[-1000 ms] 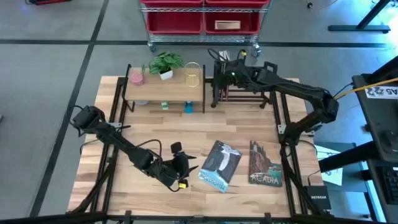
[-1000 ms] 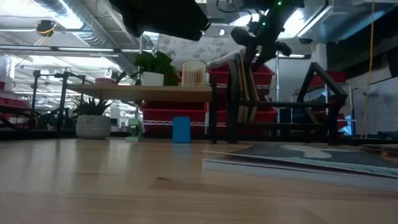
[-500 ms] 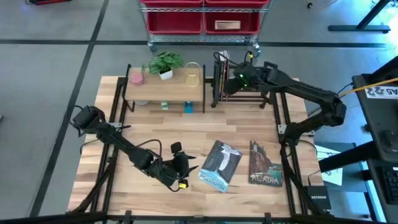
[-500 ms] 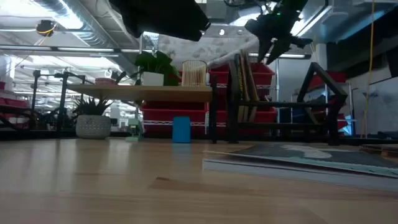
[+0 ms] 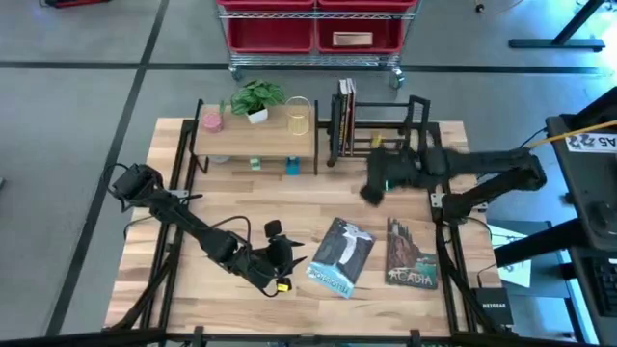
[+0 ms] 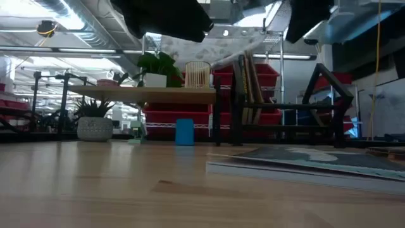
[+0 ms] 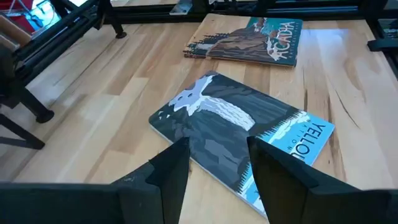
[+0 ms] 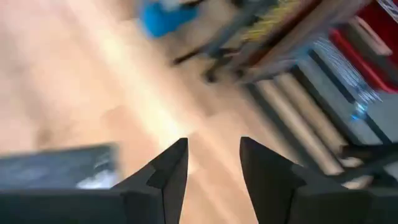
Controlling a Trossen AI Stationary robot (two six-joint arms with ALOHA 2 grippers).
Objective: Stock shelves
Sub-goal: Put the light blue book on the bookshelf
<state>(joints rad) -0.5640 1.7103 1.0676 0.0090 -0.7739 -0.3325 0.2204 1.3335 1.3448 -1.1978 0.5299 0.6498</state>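
looking straight down on a wooden table [image 5: 231,193], two dark robot arms are at work stocking shelves. along the far edge stands a light wood-topped shelf [image 5: 275,142] holding a potted plant [image 5: 256,98], a pink cup [image 5: 211,120] and a pale wire basket [image 5: 299,115], with small items on the table beneath it. just beside it stands a black metal book rack [image 5: 381,130], with a few books [image 5: 345,114] standing upright at the end nearest the wooden shelf; the remainder of the rack looks bare.

the right gripper [image 5: 378,183] hangs over the table just in front of the rack, blurred; its wrist view shows both fingers [image 8: 168,174] apart with nothing between them.

the left gripper [image 5: 280,253] sits low near the front of the table, fingers [image 7: 171,171] parted and empty, pointing at a grey and blue book [image 5: 342,255] lying flat just beside it. a second book titled acadia [image 5: 410,253] lies flat next to that one.

judging from this, the step in hand is fetching another book. the next move likely calls for getting a grip on a flat book's edge, which may be awkward, then standing it upright in the rack.
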